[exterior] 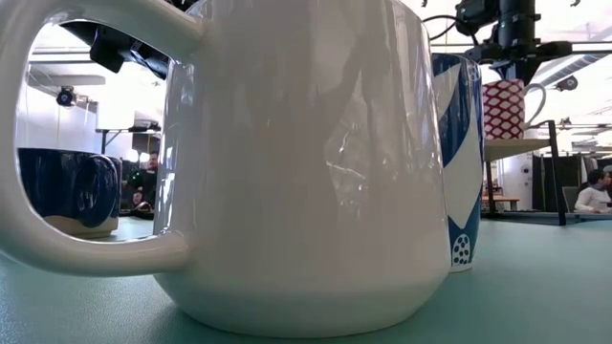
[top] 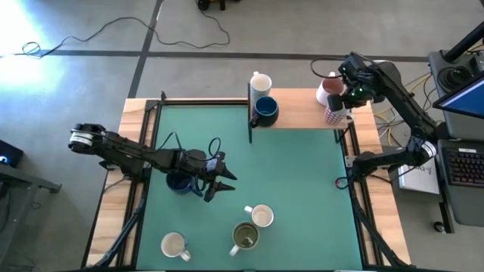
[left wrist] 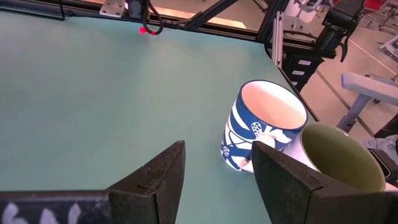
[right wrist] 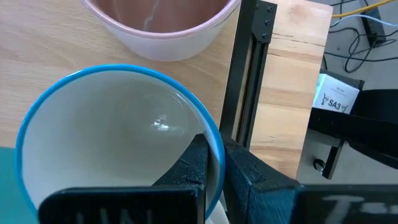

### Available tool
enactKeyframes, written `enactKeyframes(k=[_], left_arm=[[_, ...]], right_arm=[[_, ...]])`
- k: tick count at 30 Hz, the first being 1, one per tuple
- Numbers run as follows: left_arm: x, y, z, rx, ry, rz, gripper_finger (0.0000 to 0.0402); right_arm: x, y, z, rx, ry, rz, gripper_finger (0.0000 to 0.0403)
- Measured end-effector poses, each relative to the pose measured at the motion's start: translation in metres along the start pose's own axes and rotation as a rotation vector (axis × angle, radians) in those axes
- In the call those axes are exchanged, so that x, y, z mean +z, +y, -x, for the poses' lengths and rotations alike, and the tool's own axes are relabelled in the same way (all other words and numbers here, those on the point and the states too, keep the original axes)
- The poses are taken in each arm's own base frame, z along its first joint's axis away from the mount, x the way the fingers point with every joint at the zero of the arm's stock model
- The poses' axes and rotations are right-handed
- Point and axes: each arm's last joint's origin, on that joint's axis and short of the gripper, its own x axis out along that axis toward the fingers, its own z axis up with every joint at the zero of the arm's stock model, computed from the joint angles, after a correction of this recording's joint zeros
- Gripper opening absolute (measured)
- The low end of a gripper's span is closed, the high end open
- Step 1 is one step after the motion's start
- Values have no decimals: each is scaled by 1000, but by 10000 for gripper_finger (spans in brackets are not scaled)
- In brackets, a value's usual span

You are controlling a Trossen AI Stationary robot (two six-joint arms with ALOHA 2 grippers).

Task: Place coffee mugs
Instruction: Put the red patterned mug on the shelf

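My right gripper (right wrist: 214, 148) is shut on a red-patterned mug with a blue rim (top: 336, 113) at the right end of the wooden shelf (top: 299, 117). Beside it stands a white mug with a pink inside (top: 330, 89). A white mug (top: 261, 81) and a navy mug (top: 265, 111) stand at the shelf's left end. My left gripper (left wrist: 217, 180) hovers open over the green mat, short of a blue-and-white patterned mug (left wrist: 261, 121) and an olive mug (left wrist: 342, 155). Another navy mug (top: 179, 182) sits under the left arm, and a white mug (top: 174, 245) stands near the front edge. My right gripper pinches the red-patterned mug's rim (right wrist: 211, 127), with one finger (right wrist: 193, 165) inside the cup and the other (right wrist: 252, 171) outside. The fingers come from above, pointing steeply down. The mug stays upright at shelf level (exterior: 504, 110); whether its base rests on the wood I cannot tell.
The shelf stands raised on a black frame (top: 250, 113) at the table's far side. A black post (right wrist: 245, 74) runs close beside the held mug. Bare green mat (top: 295, 166) lies between the shelf and the mugs near the front. People sit in the room beyond.
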Motion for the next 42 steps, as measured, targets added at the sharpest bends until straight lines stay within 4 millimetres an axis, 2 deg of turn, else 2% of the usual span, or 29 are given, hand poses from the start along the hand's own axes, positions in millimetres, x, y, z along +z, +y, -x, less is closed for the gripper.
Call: enactKeyframes(k=[8,16,24,34,42], left_arm=[[0,0,0,0,0,0,168],[0,0,0,0,0,0,168],[0,0,0,0,0,0,168],[0,0,0,0,0,0,168],[0,0,0,0,0,0,168]], right_arm=[[-2,-2,2,-24,-19,23,16],[-3,-1,-3,-32,5,31,57],[-3,-1,-5,-29,13,53,75],[-2,-2,5,-10,-29,46,91],[-11,-7,14,3,-66,46,91]])
